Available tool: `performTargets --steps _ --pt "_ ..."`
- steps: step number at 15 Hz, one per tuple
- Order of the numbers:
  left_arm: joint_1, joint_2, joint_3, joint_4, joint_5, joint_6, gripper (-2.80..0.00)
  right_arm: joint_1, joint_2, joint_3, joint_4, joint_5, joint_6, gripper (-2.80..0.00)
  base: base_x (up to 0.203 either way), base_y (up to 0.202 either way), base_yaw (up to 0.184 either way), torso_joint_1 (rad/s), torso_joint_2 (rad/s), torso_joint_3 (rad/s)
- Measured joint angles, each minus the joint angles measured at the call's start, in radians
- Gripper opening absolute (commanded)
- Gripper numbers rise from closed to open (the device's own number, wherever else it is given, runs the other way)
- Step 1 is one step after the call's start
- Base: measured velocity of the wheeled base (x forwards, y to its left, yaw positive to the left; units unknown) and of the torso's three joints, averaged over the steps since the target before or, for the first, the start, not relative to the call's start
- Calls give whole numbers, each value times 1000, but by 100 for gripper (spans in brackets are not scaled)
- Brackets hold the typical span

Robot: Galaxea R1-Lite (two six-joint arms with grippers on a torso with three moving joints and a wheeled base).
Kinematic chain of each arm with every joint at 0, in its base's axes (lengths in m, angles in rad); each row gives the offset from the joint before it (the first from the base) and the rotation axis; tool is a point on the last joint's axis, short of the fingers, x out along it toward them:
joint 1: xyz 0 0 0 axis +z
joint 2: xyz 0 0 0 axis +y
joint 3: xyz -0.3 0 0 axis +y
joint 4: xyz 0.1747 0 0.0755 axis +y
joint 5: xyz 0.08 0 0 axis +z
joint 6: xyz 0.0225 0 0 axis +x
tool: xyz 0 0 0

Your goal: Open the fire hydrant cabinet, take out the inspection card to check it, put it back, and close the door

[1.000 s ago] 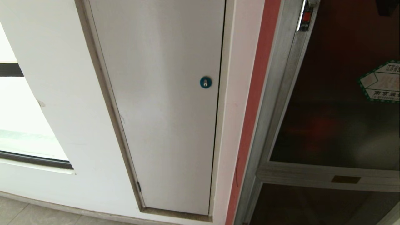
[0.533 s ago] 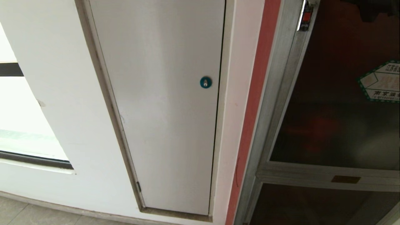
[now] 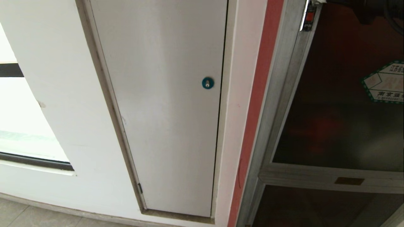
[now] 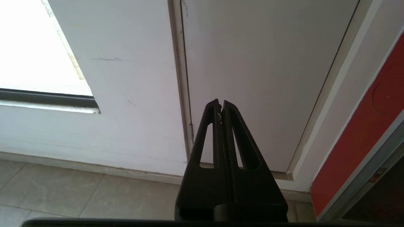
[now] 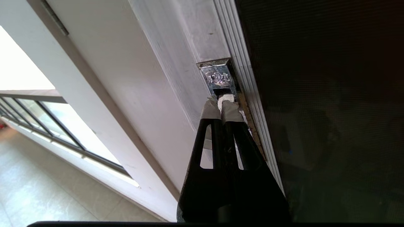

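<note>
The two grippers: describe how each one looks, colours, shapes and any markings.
The left gripper has two black tapering fingers, each with a long slot cut through it, on a black block base. The right gripper has the same black slotted fingers, but its fingertips are wrapped in pale grey tape. No cables or printed markings show on either.

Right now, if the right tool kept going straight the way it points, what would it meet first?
Most likely the chrome latch on the dark glass door's brushed-silver frame. The shut right tool points its taped tips at the latch's white button; whether they touch it already is unclear.
</note>
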Motion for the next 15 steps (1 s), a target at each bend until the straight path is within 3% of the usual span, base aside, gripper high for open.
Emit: performTargets --steps 15 --pt "0 0 0 0 0 0 -280 -29 51 0 -59 23 0 -280 0 0 0 0 0 0"
